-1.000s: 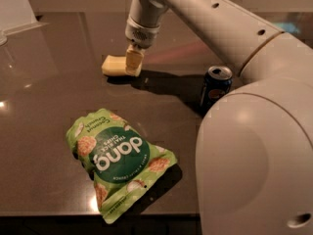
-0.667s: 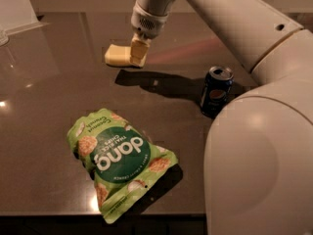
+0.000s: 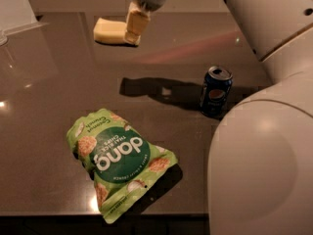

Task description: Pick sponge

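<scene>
— Report changes since a second ago, nearest first.

— Found the chip bag [image 3: 120,163] flat on the table [image 3: 44,106] at the near edge, unmoved. Same for the soda can [image 3: 215,91], upright to the right. Farther back, recorded the sponge [image 3: 108,31] higher than before, clear of the table, with its shadow [image 3: 146,87] now cast well apart below. Noted the gripper [image 3: 131,35] at top centre, pointing down, fingers clamped on the sponge's right end.

— List surroundings and obstructions.

— Logged the robot's own pale body [image 3: 259,170] filling the near right corner, hiding that part of the table. Saw the arm [image 3: 264,13] crossing the upper right, above the can. Placed the shadow between bag and sponge, just left of the can.
</scene>
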You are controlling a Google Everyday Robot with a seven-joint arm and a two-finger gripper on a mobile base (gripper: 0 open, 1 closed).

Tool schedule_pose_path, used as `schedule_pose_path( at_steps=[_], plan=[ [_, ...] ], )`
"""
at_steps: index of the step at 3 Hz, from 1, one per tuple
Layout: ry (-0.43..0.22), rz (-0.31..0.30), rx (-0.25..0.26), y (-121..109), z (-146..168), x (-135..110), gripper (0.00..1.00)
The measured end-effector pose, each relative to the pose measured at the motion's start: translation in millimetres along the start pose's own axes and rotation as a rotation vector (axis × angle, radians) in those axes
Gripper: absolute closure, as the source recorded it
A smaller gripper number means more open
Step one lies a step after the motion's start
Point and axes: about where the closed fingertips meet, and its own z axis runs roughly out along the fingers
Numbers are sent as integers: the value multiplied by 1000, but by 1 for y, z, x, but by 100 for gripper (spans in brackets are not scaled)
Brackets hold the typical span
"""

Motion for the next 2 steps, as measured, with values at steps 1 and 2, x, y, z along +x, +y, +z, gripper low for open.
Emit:
schedule_pose_path(
  at_steps=[1,2],
  plan=[
    [-43,-73,-1,9,-23,-21,100],
    [-43,-73,-1,9,-23,-21,100]
  ],
)
